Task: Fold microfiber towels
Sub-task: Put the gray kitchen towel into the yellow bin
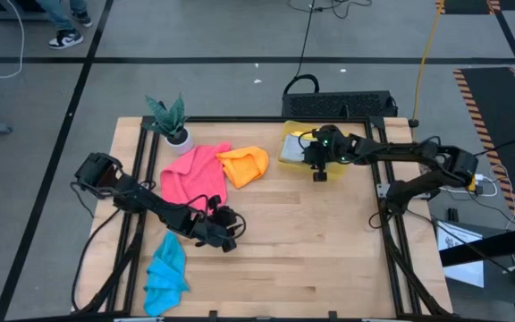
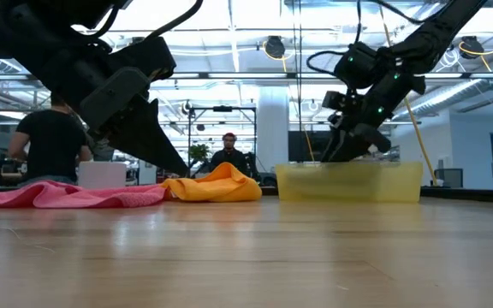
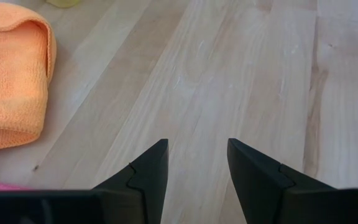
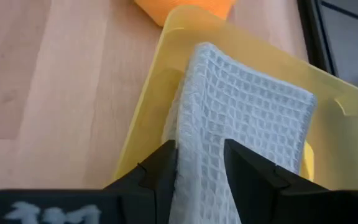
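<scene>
Grey floor [image 1: 195,54] with black lines; bright ceiling lights [image 2: 229,13] over a glass-walled workshop.

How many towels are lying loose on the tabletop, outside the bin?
3: pink towel by the plant, orange towel beside it, blue towel at the front edge. Others may be hidden.

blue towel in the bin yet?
No. In the high view the blue towel lies crumpled on the table near its front-left corner, far from the yellow bin at the back.

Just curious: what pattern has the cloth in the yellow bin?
A pale waffle weave cloth; right wrist view.
</scene>
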`<action>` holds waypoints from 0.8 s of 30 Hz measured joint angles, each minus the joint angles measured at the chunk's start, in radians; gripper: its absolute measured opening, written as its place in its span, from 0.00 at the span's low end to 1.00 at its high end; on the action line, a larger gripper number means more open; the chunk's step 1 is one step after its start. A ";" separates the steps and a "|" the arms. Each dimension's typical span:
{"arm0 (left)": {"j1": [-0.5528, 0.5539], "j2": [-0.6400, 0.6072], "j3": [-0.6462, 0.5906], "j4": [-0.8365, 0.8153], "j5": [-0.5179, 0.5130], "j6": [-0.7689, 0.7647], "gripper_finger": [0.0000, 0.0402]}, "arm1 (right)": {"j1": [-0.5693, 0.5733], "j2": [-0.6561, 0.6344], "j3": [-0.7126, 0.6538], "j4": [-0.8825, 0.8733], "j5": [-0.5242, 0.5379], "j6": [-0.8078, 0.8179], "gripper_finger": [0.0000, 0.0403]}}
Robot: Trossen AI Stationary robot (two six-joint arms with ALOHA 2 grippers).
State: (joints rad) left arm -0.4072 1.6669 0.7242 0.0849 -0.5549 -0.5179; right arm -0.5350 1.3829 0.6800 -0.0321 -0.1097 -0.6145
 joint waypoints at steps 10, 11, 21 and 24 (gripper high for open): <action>0.000 0.000 0.000 0.046 -0.001 0.017 0.42 | -0.042 -0.054 0.000 0.075 -0.026 0.241 0.27; 0.000 0.000 0.000 0.058 -0.001 0.027 0.42 | -0.052 -0.042 0.001 0.092 -0.019 0.263 0.24; 0.030 0.007 0.000 0.131 -0.002 0.069 0.42 | -0.181 0.182 0.001 0.398 0.059 0.378 0.01; 0.071 0.034 0.000 0.177 0.046 0.088 0.42 | -0.187 0.233 0.005 0.419 0.053 0.390 0.02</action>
State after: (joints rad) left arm -0.3363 1.7010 0.7246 0.2620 -0.5093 -0.4296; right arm -0.7222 1.6159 0.6846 0.3865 -0.0563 -0.2243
